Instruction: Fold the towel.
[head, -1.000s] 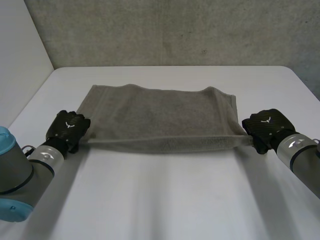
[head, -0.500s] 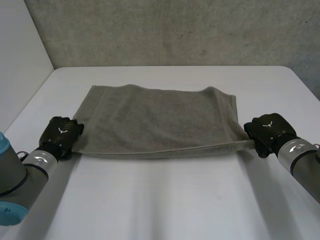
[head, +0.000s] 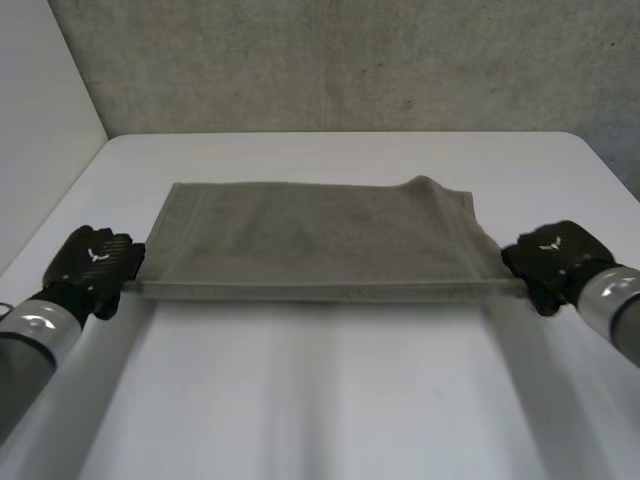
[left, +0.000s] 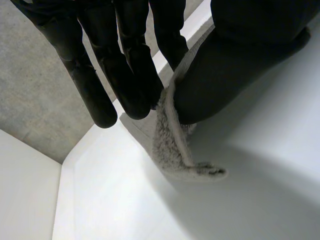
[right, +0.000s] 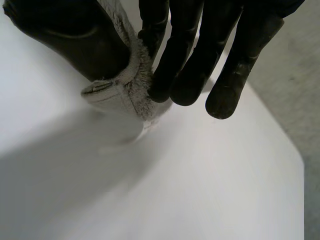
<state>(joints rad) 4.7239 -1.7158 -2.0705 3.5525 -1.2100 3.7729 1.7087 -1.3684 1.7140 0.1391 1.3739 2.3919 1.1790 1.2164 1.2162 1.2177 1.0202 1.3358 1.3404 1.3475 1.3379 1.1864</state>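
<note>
Left hand (head: 92, 260), at the left edge of the frame at mid-height in the head view, is clamped on the near left corner of the towel (head: 320, 240). In its own wrist view the corner is pinched between the thumb (left: 235, 65) and the fingers (left: 135, 75), and a short tip of cloth sticks out past the fingertips. Right hand (head: 555, 258), at the right edge of the frame at about the same height, is closed in the same way on the near right corner. Its wrist view shows the thumb (right: 75, 40) pressing the hemmed corner against the fingers (right: 170, 65). The towel is grey-brown and occupies the centre of the frame on the white table (head: 320, 400). Its near edge is drawn taut in a straight line between the two hands and appears raised off the tabletop. The far edge lies on the table toward the upper middle of the frame, with a slight hump at its right corner. A grey concrete wall (head: 350, 60) runs across the top of the frame.
</note>
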